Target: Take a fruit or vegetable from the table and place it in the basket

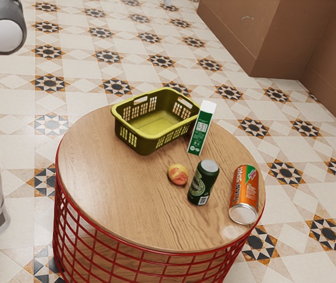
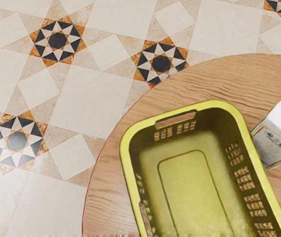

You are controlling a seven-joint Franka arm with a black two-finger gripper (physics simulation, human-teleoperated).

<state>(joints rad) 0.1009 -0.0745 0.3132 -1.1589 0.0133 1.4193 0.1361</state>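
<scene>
A red and yellow fruit (image 1: 178, 174), like a peach or small apple, lies on the round wooden table (image 1: 109, 194), just beside a dark green can. The yellow-green basket (image 1: 150, 141) stands upright toward the table's far side in the exterior view, and its inside holds nothing. From above, the wrist view has the same basket (image 2: 192, 173) with its bare floor. Of the arm, a part stands at the exterior view's left edge, away from the table; my gripper is not seen there.
Near the fruit stands the green can (image 1: 204, 183). An orange can (image 1: 244, 194) is by the table's edge at the exterior view's right. A green and white carton (image 1: 201, 128) stands close beside the basket.
</scene>
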